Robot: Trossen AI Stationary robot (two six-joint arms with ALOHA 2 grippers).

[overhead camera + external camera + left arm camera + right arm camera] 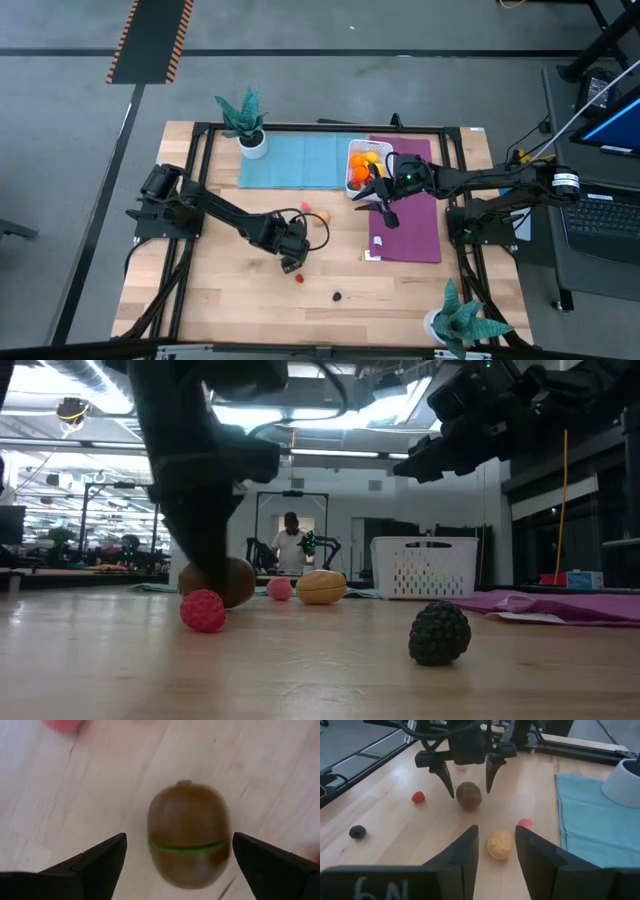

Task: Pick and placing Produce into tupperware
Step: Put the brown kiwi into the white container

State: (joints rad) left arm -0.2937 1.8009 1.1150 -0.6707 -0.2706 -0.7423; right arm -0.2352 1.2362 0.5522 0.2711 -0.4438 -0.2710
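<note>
The left gripper (466, 776) hangs low over the wooden tabletop (230, 300) with its jaws spread wide on either side of a brown kiwi (189, 840), not touching it. A red berry (298, 277) and a dark berry (338, 296) lie nearby. The right gripper (372, 186) hovers beside the white tupperware (353, 150), which holds orange and yellow produce; its jaws are partly apart and empty.

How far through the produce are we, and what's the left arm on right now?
Done: a few orange and yellow pieces sit in the tupperware. In hand: the left gripper, open, straddles the brown kiwi, not yet gripped. Left: red berry, dark berry, tan piece and pink piece. The right gripper waits empty by the tupperware.
</note>
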